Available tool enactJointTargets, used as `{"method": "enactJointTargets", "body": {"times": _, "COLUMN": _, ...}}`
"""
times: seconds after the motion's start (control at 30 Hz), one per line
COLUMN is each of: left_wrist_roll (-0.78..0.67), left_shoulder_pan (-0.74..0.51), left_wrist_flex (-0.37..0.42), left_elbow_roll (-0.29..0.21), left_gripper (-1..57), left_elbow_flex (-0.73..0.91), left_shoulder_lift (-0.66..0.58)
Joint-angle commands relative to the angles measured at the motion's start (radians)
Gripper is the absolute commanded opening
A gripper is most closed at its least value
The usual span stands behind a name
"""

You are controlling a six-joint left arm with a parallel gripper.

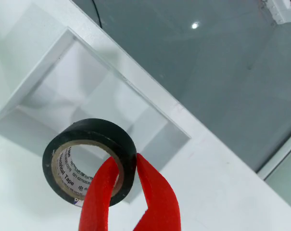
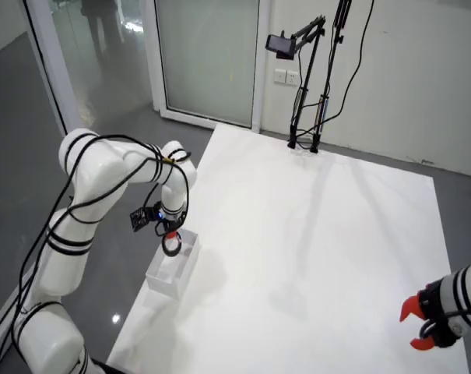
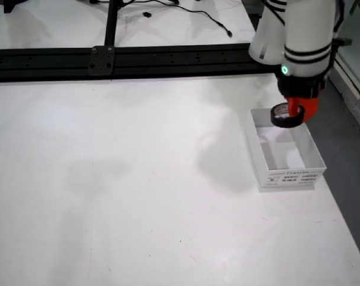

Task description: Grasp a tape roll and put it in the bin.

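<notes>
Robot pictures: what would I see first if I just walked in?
First, the bright red claw pinching a black tape roll, one finger through its hole, in the view riding on the claw. It hangs over the white bin at the table's right edge in the front view.

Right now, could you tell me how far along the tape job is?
Grasp done: the red gripper is shut on the black tape roll, one finger through its core. In hand: the roll hangs above the white open bin. Left: release it into the bin.
</notes>
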Motion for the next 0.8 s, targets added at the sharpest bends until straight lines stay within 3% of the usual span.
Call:
{"method": "enactJointTargets", "body": {"times": 0.03, "left_wrist_roll": 0.03, "left_shoulder_pan": -0.008, "left_wrist_flex": -0.113, "left_elbow_roll": -0.003, "left_gripper": -0.9, "left_elbow_flex": 0.001, "left_shoulder_lift": 0.153}}
{"method": "enactJointTargets", "body": {"times": 0.17, "left_wrist_roll": 0.024, "left_shoulder_pan": -0.007, "left_wrist_flex": -0.121, "left_elbow_roll": -0.002, "left_gripper": -0.4, "left_elbow_flex": 0.001, "left_shoulder_lift": 0.153}}
{"method": "enactJointTargets", "body": {"times": 0.43, "left_wrist_roll": 0.024, "left_shoulder_pan": -0.004, "left_wrist_flex": -0.139, "left_elbow_roll": 0.003, "left_gripper": 9.5, "left_elbow_flex": 0.001, "left_shoulder_lift": 0.153}}
{"method": "enactJointTargets", "body": {"times": 0.8, "left_wrist_roll": 0.024, "left_shoulder_pan": -0.001, "left_wrist_flex": -0.154, "left_elbow_roll": -0.002, "left_gripper": 13.1, "left_elbow_flex": 0.001, "left_shoulder_lift": 0.15}}
